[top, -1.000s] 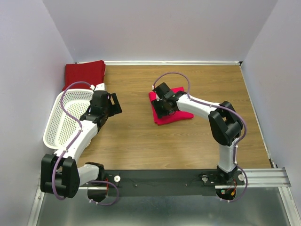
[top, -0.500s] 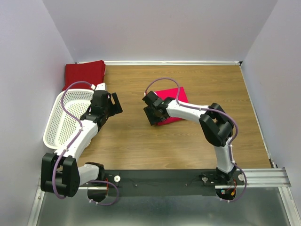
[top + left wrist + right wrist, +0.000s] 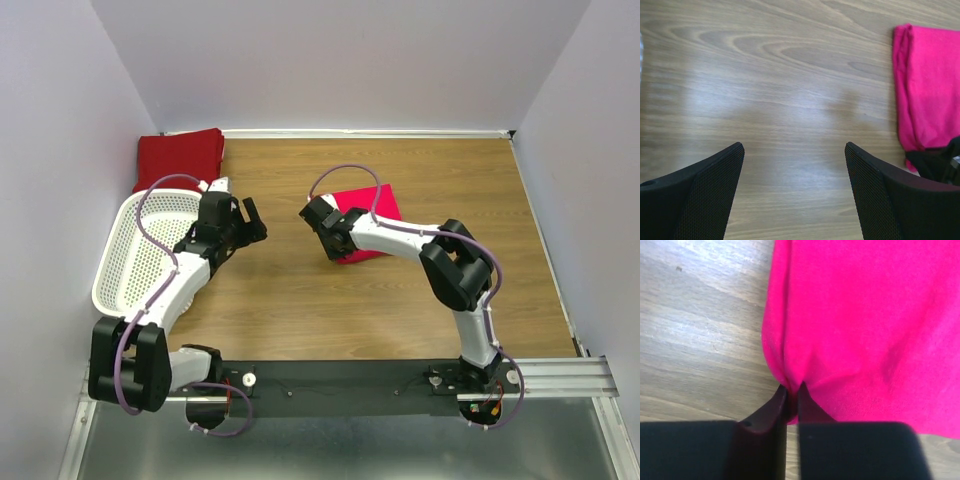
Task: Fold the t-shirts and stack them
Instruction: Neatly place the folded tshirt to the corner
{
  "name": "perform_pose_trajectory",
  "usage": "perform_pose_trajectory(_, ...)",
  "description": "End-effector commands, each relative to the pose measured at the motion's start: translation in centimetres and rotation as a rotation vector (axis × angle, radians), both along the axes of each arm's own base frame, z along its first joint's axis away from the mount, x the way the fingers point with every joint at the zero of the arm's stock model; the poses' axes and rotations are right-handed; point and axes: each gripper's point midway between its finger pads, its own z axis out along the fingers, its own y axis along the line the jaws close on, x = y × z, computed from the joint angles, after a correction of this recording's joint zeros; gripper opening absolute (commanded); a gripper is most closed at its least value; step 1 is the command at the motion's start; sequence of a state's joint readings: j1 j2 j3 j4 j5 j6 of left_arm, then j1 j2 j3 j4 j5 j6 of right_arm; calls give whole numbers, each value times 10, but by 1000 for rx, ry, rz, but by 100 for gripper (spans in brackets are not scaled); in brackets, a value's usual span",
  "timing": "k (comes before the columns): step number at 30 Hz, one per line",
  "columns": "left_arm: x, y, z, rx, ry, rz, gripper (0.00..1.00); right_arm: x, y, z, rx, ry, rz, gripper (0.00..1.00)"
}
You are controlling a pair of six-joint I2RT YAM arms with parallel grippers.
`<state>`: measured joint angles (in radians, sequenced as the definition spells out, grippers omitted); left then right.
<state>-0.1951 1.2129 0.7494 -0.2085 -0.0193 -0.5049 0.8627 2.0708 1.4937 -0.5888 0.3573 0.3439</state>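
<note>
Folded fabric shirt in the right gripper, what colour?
The folded shirt is bright crimson-pink, clearest in the right wrist view.

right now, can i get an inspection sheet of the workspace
surface: wooden table, bare wood under the left arm
job's things: folded pink t-shirt mid-table; folded dark red t-shirt in the far left corner
clutter: white basket at the left edge
grippers: left gripper open above the wood; right gripper shut on the pink t-shirt's edge
cables: purple cables looping off both arms
surroundings: plain walls; metal rail at the near edge
</note>
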Motion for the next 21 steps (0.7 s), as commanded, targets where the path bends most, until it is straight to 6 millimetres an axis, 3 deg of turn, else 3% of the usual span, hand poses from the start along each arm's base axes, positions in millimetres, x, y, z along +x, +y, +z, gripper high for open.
perform_pose_trajectory(1,0,-24,1,-142,0,-45,89,-15,-11,-27,-74,81,15,4)
perform_pose_trajectory(7,0,-53,-7,-326,55,-70,89,-4,8,16,28,21,42,1)
perform_pose_trajectory(11,11,-76,-9,-433,59,-103,90,4,21,43,100,-18,59,0)
perform_pose_trajectory(15,15,-110,-11,-560,96,-194,95,0,26,48,153,7,74,0)
perform_pose_trajectory(17,21,-120,-23,-607,127,-181,97,-2,28,49,187,18,73,1)
perform_pose_trajectory(21,31,-141,-26,-656,116,-201,98,-4,28,51,228,27,74,0)
